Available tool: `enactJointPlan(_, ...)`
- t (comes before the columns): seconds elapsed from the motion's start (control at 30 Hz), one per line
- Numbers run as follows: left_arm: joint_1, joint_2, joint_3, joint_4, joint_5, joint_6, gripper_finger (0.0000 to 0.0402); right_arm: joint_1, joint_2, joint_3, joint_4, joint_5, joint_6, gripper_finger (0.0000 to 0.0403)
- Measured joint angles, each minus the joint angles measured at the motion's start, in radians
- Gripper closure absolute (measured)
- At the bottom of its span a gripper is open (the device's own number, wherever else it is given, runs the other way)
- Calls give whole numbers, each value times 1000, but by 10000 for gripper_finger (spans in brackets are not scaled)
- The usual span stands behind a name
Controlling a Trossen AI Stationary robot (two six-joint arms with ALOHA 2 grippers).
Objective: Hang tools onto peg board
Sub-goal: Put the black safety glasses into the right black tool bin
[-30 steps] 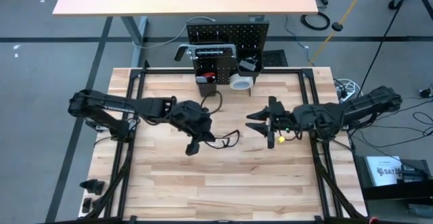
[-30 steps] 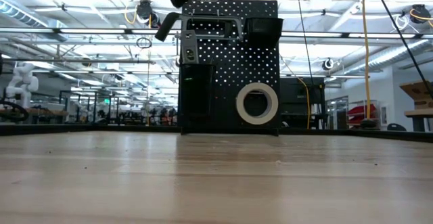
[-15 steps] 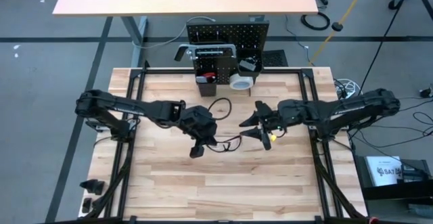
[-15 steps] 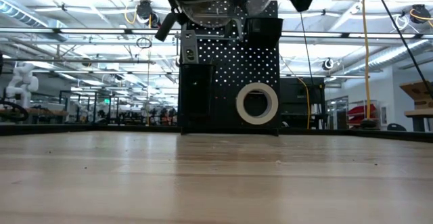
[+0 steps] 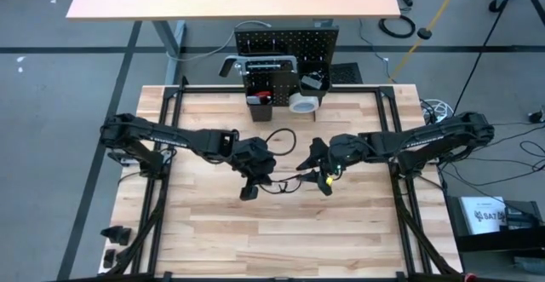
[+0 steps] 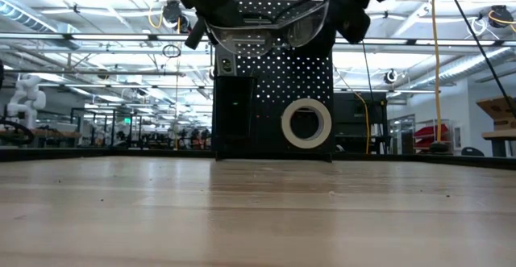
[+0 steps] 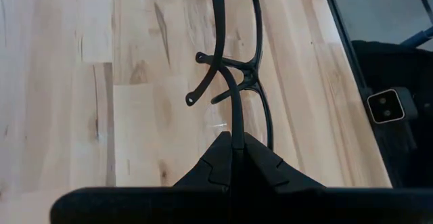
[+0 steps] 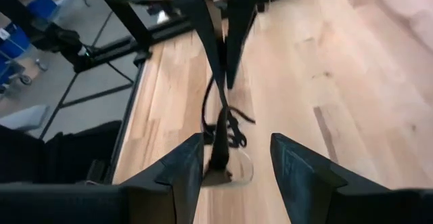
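1. High view: left pincer [image 5: 255, 178] and right pincer [image 5: 318, 169] meet mid-surface over the pale wooden plank surface [image 5: 213, 231]. Between them hangs a pair of clear-lensed safety glasses with thin black arms [image 5: 285, 180]. The upright black perforated metal peg board [image 5: 286, 42] stands at the far edge.
2. Low view: glasses [image 6: 270, 27] held aloft before the board; white tape roll [image 6: 306, 123] hangs on it.
3. Left wrist view: pincer clenched on a black temple arm [image 7: 237, 116].
4. Right wrist view: fingers [image 8: 179, 173] apart, straddling the glasses, not clamped.
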Motion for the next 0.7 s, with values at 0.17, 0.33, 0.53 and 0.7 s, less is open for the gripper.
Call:
enactJointPlan(0.17, 0, 0, 0, -7, 0, 1, 387, 0, 30, 0, -30, 1, 8, 236)
enactJointPlan(0.33, 0, 0, 0, -7, 0, 18, 387, 0, 60, 0, -13, 2, 8, 236)
enactJointPlan(0.53, 0, 0, 0, -6, -1, 19, 387, 0, 92, 0, -20, 4, 7, 248)
enactJointPlan(0.7, 1, 0, 0, -5, -5, 19, 387, 0, 105, 0, -21, 5, -18, 295)
